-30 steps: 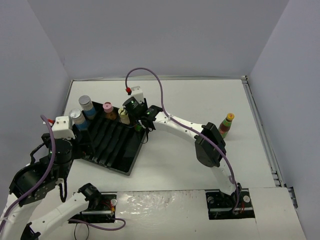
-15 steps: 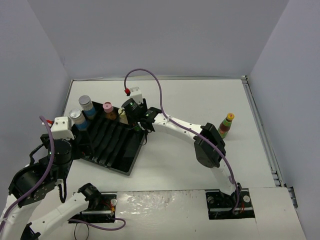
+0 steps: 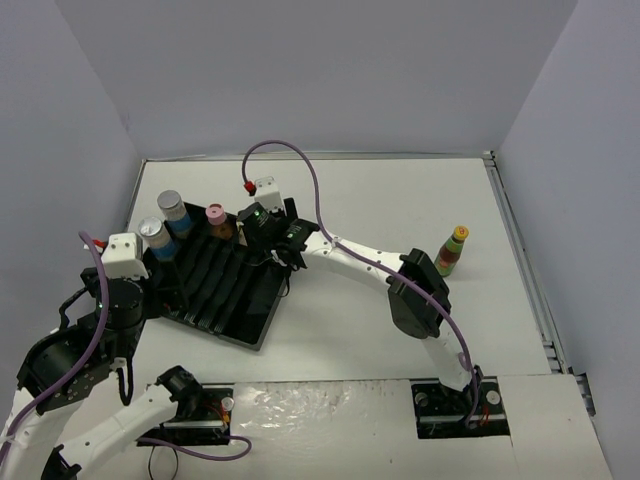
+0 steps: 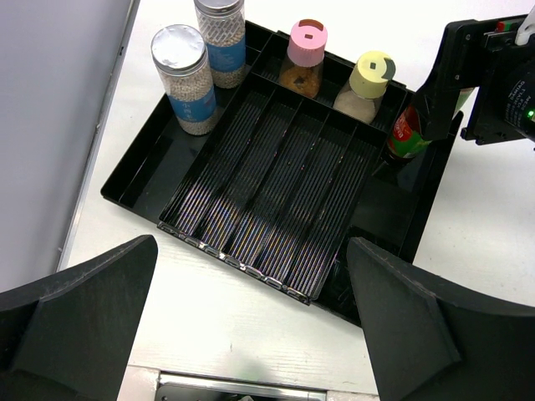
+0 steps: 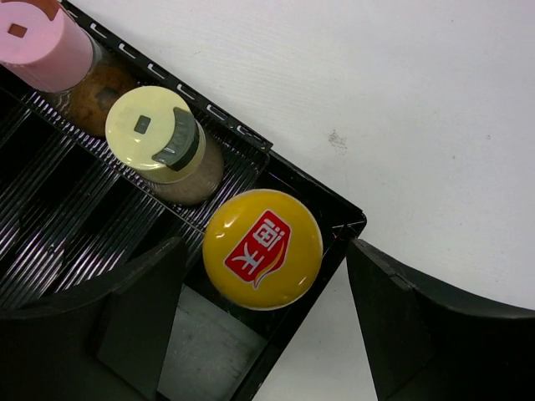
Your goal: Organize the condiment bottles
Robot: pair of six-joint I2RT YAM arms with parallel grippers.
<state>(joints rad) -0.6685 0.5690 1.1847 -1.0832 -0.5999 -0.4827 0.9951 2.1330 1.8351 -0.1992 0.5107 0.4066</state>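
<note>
The black tray (image 4: 134,180) sits below our left gripper (image 4: 251,246), which hangs spread wide. Our right gripper (image 5: 263,276) straddles the dark bottle (image 4: 407,134) standing in the tray's far right corner, fingers (image 5: 138,317) apart and clear of its yellow cap (image 5: 262,249). We should rise straight up, brushing neither it nor the pale-yellow-capped bottle (image 5: 159,134) just beside.

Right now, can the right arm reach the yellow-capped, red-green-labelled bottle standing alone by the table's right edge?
Probably yes: the lone red-green-labelled bottle stands apart on the white table, nothing around it, and the right end effector is open, holding nothing.
</note>
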